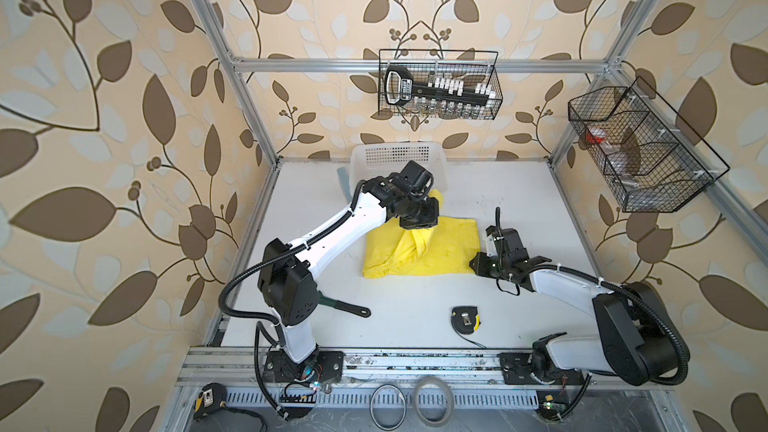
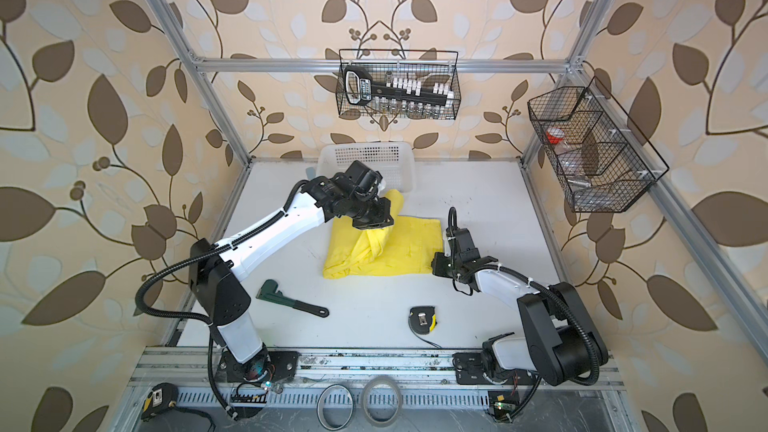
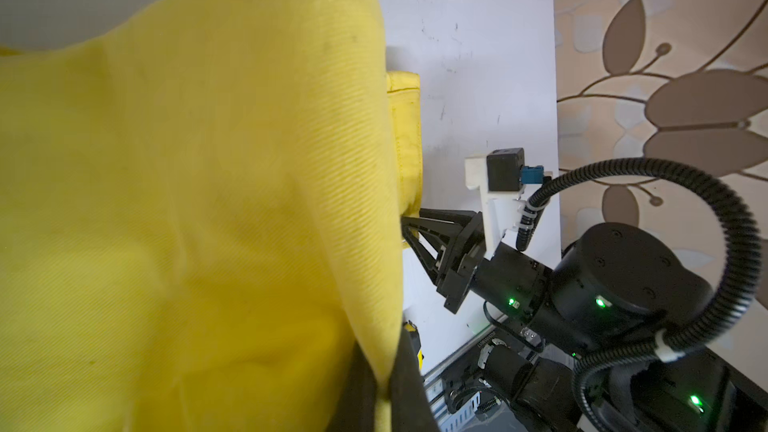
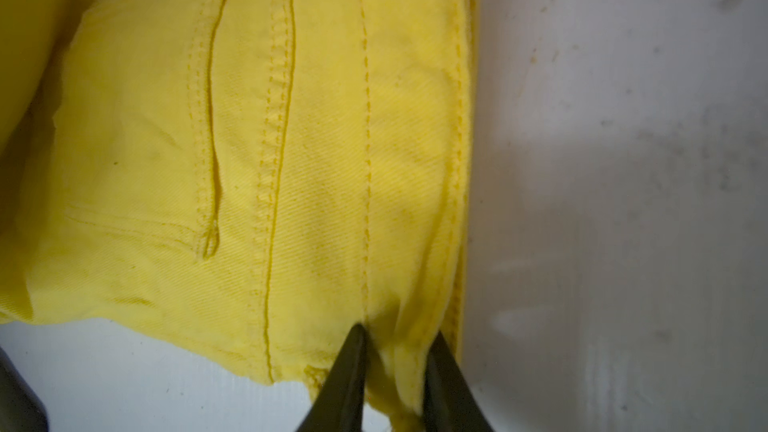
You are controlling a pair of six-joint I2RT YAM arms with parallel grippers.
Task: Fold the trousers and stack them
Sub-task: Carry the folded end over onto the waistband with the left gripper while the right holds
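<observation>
**Two claws, one pair of trousers: where this fold can slip**

The trousers (image 1: 440, 251) lie on the white surface (image 1: 415, 305) in front of the white basket (image 1: 399, 155), part-folded into a rough rectangle. One section is drawn up into a twisted peak. The left claw (image 1: 417, 222) is closed on that peak and holds it above the rest of the cloth, close to the basket's near wall. The right claw (image 4: 399, 347) sits at the near right corner of the garment. Its jaws are pressed on a bunched bit of hem, so it looks like a grip, though a shallow one.

That thin bite is the first risk. The right claw has only the edge, so a pull from the left arm could draw the corner free and drag the whole rectangle sideways.

The lifted part is also twisted, not flat. Laid down as it is, it would likely land as a rope across the fold and leave a lumpy stack.

If carried further back, the hanging cloth could catch the basket rim.
</observation>
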